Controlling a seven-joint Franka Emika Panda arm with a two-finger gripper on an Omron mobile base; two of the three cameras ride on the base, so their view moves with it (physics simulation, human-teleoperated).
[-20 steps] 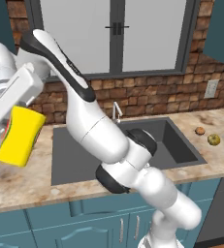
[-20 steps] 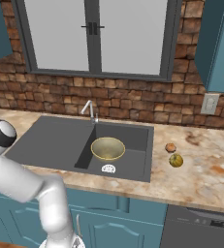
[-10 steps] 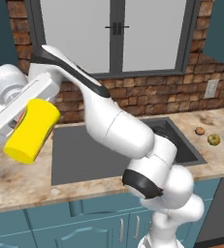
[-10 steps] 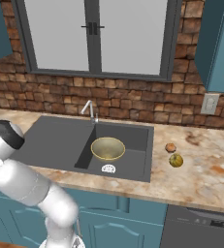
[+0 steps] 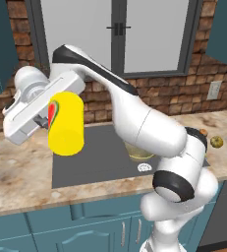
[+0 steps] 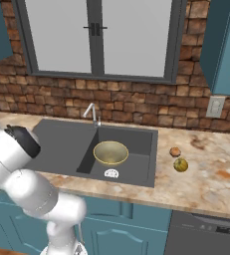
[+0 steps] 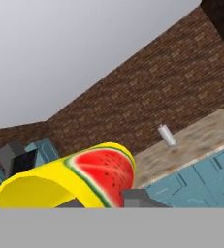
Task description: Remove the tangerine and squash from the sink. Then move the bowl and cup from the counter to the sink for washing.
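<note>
Cup (image 5: 66,123) pinched between my fingers (image 7: 137,197), hanging in the air above the sink's (image 5: 100,162) drainboard side. Bowl (image 6: 110,152) already in the basin; tangerine (image 6: 174,151) and squash (image 6: 180,165) out beside the sink. Lower slowly, release once it rests low.

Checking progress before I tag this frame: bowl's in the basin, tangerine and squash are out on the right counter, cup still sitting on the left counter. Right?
Not quite. The cup is not on the counter: the left base view shows it held in the gripper, raised above the sink. The bowl lies in the basin; the tangerine and squash rest on the right counter.
</note>
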